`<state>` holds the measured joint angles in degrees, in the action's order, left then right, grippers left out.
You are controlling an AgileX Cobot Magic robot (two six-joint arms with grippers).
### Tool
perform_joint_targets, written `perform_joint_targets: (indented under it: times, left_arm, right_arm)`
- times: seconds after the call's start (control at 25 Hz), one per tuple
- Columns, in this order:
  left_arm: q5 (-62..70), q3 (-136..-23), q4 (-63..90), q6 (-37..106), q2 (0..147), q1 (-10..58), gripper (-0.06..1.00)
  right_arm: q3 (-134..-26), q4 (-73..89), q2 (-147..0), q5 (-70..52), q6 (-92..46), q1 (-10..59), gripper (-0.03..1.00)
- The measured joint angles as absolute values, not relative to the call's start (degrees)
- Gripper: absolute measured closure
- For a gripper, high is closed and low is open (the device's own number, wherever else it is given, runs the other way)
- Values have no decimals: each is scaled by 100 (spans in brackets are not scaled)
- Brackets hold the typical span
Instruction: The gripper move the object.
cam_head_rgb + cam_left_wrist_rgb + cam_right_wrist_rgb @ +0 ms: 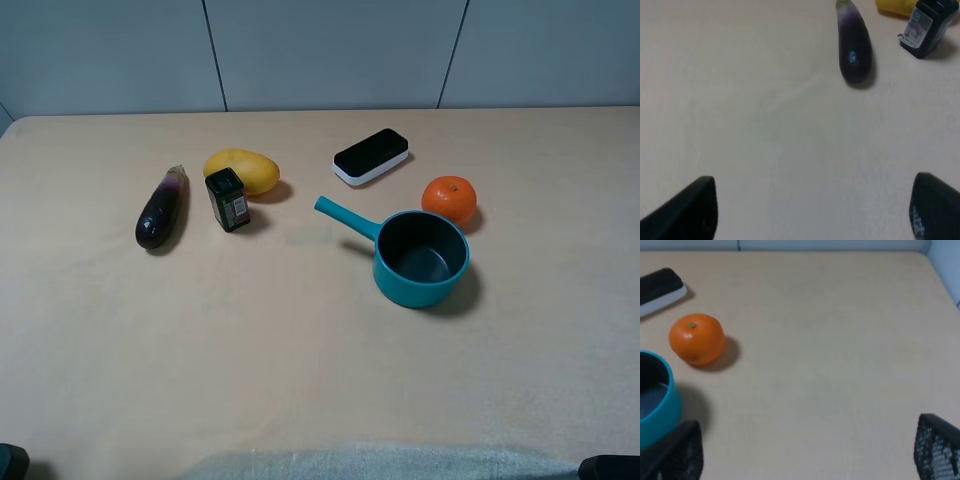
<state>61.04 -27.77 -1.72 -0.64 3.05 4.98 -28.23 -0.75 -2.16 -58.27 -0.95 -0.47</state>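
The object, a small round orange fruit [449, 198], lies on the table just behind and right of the teal pot [421, 258]. It also shows in the right wrist view [696, 338], well ahead of my right gripper [805, 452], which is open and empty with its fingers [937, 447] spread wide. My left gripper [812, 210] is open and empty above bare table, short of the eggplant [854, 42]. In the exterior high view only dark bits of the arms show at the bottom corners [12, 462].
A purple eggplant [162, 208], a yellow mango [242, 170], a small dark box [228, 199] and a black-and-white eraser [371, 156] lie across the back of the tan table [300, 360]. The pot's handle [345, 217] points left.
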Motion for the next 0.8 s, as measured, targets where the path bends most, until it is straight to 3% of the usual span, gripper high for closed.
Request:
perform_joint_targets:
  times: [0.8]
  left_arm:
    - [6104, -2777, -172, -64, 305, 498, 17]
  right_arm:
    - [-2823, 159, 32, -5840, -480, -47, 33]
